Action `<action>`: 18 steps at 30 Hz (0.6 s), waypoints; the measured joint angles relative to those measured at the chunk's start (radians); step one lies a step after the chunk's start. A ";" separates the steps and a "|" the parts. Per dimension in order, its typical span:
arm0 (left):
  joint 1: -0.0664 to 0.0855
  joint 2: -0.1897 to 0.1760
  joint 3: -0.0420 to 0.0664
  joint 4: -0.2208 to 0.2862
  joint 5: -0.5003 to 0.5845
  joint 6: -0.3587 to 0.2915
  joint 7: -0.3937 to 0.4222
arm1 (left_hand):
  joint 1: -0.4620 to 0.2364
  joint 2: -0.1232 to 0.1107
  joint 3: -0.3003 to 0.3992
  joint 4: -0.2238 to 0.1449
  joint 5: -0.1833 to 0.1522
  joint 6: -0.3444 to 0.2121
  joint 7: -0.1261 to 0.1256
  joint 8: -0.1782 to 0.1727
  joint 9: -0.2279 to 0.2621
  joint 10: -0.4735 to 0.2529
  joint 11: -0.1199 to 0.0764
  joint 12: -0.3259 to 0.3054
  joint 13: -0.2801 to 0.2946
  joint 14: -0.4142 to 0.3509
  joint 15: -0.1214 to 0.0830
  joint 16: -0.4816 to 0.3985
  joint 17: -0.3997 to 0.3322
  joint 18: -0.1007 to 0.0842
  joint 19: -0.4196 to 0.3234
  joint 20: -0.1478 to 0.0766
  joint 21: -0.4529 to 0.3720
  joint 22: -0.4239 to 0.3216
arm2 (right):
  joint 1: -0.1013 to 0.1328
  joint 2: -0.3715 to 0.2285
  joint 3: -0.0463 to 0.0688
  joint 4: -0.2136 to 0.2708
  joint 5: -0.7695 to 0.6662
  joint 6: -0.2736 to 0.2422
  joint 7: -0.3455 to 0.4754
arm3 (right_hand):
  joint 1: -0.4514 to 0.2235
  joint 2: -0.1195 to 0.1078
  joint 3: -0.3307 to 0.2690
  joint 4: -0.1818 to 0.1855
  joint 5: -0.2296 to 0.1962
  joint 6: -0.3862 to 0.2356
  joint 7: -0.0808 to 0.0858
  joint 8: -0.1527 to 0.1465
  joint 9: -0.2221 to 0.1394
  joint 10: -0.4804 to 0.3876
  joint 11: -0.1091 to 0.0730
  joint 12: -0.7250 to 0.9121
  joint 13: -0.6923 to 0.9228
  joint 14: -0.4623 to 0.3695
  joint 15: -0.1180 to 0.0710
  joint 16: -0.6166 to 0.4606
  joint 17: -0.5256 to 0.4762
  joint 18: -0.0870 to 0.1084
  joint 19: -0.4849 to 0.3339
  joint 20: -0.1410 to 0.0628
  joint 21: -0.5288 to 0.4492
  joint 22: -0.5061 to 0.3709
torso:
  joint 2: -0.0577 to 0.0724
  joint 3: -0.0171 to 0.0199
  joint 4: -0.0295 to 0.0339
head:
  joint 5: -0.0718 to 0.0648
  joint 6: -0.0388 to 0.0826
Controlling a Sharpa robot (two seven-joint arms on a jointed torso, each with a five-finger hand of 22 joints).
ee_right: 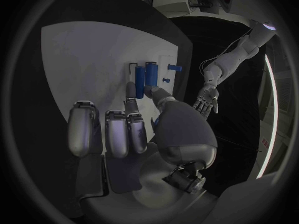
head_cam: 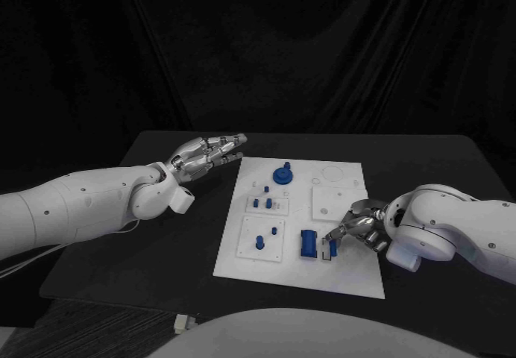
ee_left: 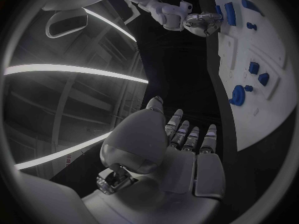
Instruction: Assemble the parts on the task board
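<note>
Right hand (head_cam: 360, 230) reaches over the task board (head_cam: 342, 274) at its near right, fingertips at two blue parts (head_cam: 314, 245); whether it grips one I cannot tell. Left hand (head_cam: 204, 158) hovers released, far left. Press straight down, gently.

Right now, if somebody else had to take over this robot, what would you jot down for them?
Left robot hand: open, holding nothing, raised beside the far left corner of the white rectangular task board.
Right robot hand: fingertips at the blue cylinders near the board's near right side; a firm grip cannot be told.
Small blue parts sit across the board, a round blue knob at its far end.
Assembly unfinished.
</note>
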State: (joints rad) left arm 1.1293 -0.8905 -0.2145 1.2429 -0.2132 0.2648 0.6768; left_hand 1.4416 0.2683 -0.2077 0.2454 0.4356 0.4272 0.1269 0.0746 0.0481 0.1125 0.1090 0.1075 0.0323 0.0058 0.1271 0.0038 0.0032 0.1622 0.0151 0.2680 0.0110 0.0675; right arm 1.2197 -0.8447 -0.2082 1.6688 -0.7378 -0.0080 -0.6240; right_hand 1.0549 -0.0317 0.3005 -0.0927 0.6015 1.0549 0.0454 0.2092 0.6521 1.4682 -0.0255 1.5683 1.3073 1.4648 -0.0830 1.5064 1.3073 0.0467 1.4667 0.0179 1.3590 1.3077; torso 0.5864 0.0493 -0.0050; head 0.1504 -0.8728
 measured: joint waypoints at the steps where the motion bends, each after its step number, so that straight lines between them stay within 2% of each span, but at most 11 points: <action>1: 0.000 0.000 0.000 0.000 0.000 0.000 0.000 | 0.000 0.000 0.000 0.000 0.000 0.000 0.000 0.000 0.000 0.000 0.000 0.000 0.000 0.000 0.000 0.000 0.000 0.000 0.000 0.000 0.000 0.000 | -0.001 0.001 0.000 -0.001 0.000 0.001 0.000 | 0.000 0.000 0.001 -0.001 -0.014 -0.003 0.000 0.002 0.001 0.000 0.000 0.000 0.000 0.000 0.000 0.000 0.000 0.000 0.000 0.000 0.000 0.000 | 0.000 0.0000 0.0000 | 0.000 0.000; 8: -0.001 -0.001 0.000 0.000 0.000 0.002 0.000 | 0.000 0.000 0.000 0.000 0.000 0.000 0.000 0.000 0.000 0.000 0.000 0.000 0.000 0.000 0.000 0.000 0.000 0.000 0.000 0.000 0.000 0.000 | -0.007 0.005 0.000 -0.007 -0.002 0.007 -0.001 | -0.010 0.009 0.012 -0.004 -0.039 -0.011 0.003 0.004 0.002 0.000 0.000 0.000 0.000 0.000 0.000 0.000 0.000 0.000 0.000 0.000 0.000 0.000 | 0.000 0.0000 0.0000 | 0.001 0.000; 15: -0.001 -0.001 0.000 0.000 0.000 0.003 0.000 | 0.000 0.000 0.000 0.000 0.000 0.000 0.000 0.000 0.000 0.000 0.000 0.000 0.000 0.000 0.000 0.000 0.000 0.000 0.000 0.000 0.000 0.000 | -0.010 0.008 0.000 -0.012 -0.010 0.013 -0.001 | -0.020 0.020 0.030 -0.011 -0.088 -0.022 0.002 0.008 0.002 0.000 0.000 0.000 0.000 0.000 0.000 0.000 0.000 0.000 0.000 0.000 -0.005 0.000 | 0.000 0.0000 0.0000 | 0.002 0.000; 18: -0.002 -0.001 0.000 0.000 0.000 0.004 0.000 | 0.000 0.000 0.000 0.000 0.000 0.000 0.000 0.000 0.000 0.000 0.000 0.000 0.000 0.000 0.000 0.000 0.000 0.000 0.000 0.000 0.000 0.000 | -0.012 0.010 0.000 -0.013 -0.014 0.015 -0.001 | -0.034 0.021 0.056 -0.029 -0.110 -0.031 0.004 0.008 0.002 0.000 0.000 0.000 0.000 0.000 0.000 0.000 0.000 0.000 0.000 0.000 -0.005 0.000 | 0.000 0.0000 0.0000 | 0.002 0.000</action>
State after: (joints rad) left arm 1.1274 -0.8913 -0.2145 1.2430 -0.2132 0.2685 0.6766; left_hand 1.4416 0.2683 -0.2077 0.2454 0.4356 0.4272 0.1269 0.0746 0.0480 0.1125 0.1090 0.1075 0.0322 0.0058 0.1271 0.0038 0.0032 0.1623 0.0151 0.2680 0.0110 0.0673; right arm 1.2075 -0.8350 -0.2083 1.6556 -0.7518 0.0069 -0.6250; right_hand 1.0205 -0.0105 0.3566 -0.1213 0.4911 1.0243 0.0497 0.2169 0.6541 1.4681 -0.0254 1.5683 1.3073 1.4649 -0.0830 1.5064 1.3073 0.0468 1.4667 0.0179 1.3541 1.3075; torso 0.5863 0.0493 -0.0050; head 0.1529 -0.8728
